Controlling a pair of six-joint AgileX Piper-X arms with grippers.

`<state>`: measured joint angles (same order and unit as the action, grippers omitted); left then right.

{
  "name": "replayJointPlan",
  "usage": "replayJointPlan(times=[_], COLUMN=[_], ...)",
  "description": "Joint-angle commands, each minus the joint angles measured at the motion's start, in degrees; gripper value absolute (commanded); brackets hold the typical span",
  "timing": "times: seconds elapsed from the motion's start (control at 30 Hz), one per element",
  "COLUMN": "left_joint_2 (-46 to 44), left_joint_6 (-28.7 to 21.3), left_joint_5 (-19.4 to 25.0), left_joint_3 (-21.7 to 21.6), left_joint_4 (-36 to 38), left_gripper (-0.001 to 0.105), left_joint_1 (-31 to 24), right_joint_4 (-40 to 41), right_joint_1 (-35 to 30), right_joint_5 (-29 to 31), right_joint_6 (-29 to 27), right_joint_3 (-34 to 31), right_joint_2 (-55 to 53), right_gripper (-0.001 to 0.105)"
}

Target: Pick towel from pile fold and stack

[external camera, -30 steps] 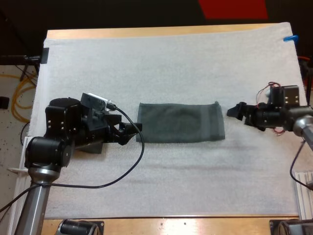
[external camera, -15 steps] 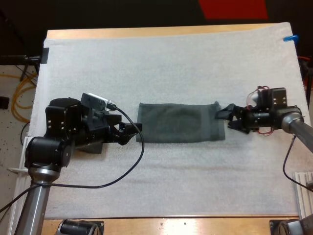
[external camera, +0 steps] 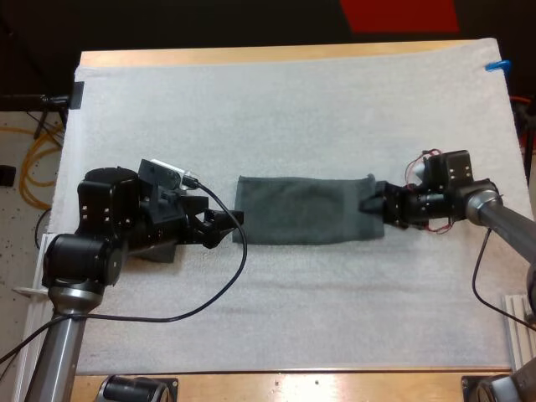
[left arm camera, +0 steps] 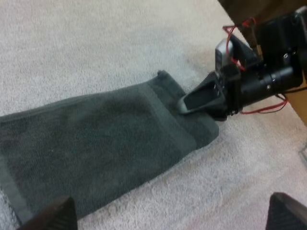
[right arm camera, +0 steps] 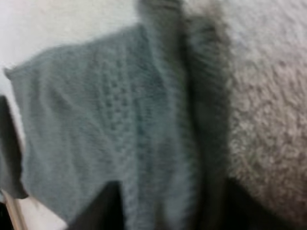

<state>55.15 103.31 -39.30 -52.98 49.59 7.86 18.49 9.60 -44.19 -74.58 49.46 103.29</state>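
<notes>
Folded grey-green towel (external camera: 306, 209) lies flat on white mat (external camera: 293, 109). L gripper (external camera: 230, 227) at one short end, fingers spread. R gripper (external camera: 374, 202) down at opposite end, closing on the edge.

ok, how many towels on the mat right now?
1. The dark grey-green towel lies flat in the middle of the white mat, with the left gripper at one short end and the right gripper at the other. It could hide another underneath.

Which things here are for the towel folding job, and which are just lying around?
For the job: the dark grey-green towel, lying flat; the left end effector at one end of it; the right end effector at the other end.

Just there: the white mat; the wooden table.
</notes>
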Motion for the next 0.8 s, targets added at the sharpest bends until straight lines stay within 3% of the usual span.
replayJointPlan(times=[0.0, 0.07, 0.23, 0.33, 0.43, 0.7, 0.77], left_joint_2=[-0.14, -0.14, -0.14, -0.14, -0.14, -0.14, -0.14], left_joint_6=[0.58, 0.58, 0.58, 0.58, 0.58, 0.58, 0.58], left_joint_5=[-0.39, -0.39, -0.39, -0.39, -0.39, -0.39, -0.39], left_joint_3=[0.01, 0.01, 0.01, 0.01, 0.01, 0.01, 0.01], left_joint_4=[-0.11, -0.11, -0.11, -0.11, -0.11, -0.11, -0.11], left_gripper=[0.075, 0.075, 0.075, 0.075, 0.075, 0.075, 0.075], left_joint_1=[-0.07, -0.07, -0.07, -0.07, -0.07, -0.07, -0.07], right_joint_4=[1.57, 1.57, 1.98, 3.93, 8.97, 28.26, 31.66], right_joint_1=[0.69, 0.69, 0.69, 0.69, 0.69, 0.69, 0.69], right_joint_5=[0.18, 0.46, 1.71, 6.57, 14.36, 44.89, 47.74], right_joint_6=[0.08, -0.22, -1.42, -3.58, -8.40, -25.42, -27.00], right_joint_3=[-0.01, -0.05, -0.05, -0.05, 0.45, 8.88, 11.16], right_joint_2=[0.84, 0.84, 0.24, -1.96, -5.83, -13.70, -14.04], right_gripper=[0.018, 0.001, 0.000, 0.000, 0.000, 0.000, 0.000])
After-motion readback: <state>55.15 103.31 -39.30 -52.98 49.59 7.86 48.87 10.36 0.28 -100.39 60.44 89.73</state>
